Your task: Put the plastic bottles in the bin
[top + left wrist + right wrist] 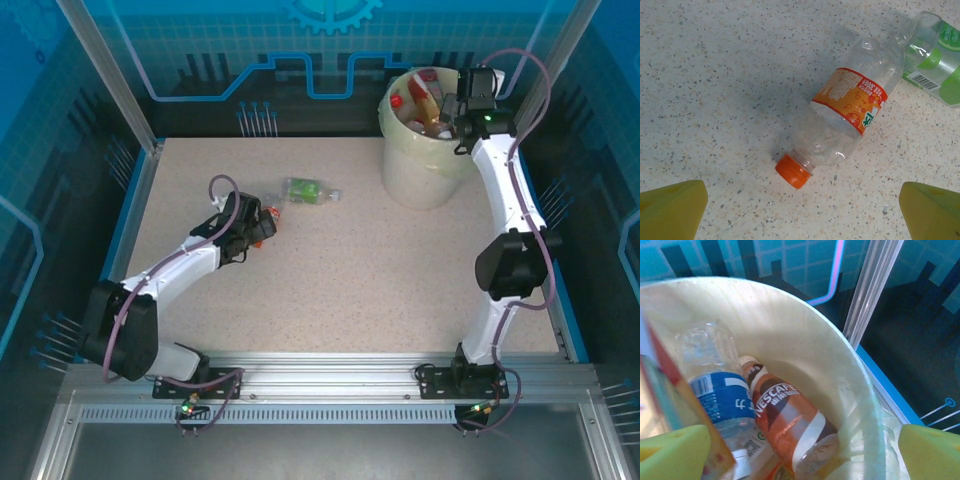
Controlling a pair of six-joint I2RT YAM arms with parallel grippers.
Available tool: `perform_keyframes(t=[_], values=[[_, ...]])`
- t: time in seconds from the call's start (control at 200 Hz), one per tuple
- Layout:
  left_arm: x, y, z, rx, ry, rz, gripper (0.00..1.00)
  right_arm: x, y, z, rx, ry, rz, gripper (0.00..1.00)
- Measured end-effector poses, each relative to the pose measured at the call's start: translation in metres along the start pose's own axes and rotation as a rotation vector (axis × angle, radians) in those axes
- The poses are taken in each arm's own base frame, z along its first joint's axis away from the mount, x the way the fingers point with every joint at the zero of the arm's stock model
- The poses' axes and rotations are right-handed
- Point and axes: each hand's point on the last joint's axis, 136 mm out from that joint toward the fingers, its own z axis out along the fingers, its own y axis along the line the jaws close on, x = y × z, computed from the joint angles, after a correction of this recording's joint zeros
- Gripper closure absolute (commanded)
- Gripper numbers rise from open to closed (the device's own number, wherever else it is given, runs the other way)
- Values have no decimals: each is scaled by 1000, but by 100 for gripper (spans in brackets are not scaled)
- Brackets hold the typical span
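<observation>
Far right: the bin (425,170), with plastic bottles (785,415) inside. Over its mouth: the right claw (458,108), spread wide, gripping nothing, well placed for dropping. Lower left: the left claw (262,222), spread wide too, aimed down at the orange-label bottle (847,115), ready for grabbing. Just beside: the green-label bottle (303,190).

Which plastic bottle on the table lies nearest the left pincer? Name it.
The clear plastic bottle with the orange label and orange cap, right before the open left pincer; the green-labelled clear bottle lies beyond it.
</observation>
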Motion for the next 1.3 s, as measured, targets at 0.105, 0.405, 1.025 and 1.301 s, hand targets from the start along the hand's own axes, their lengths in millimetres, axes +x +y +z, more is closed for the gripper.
perform_keyframes(t=[0.105,0.405,1.025,1.301], values=[[-1,-3,2,4,5,0,1,0,1,-3,-16,6,-28,1],[2,-4,5,9,22,1,1,-10,37,-17,-236,0,-67,1],[7,2,25,-4,83,15,1,-22,-6,24,56,8,-102,0],[8,2,25,5,95,11,1,-12,-12,28,60,53,-140,0]])
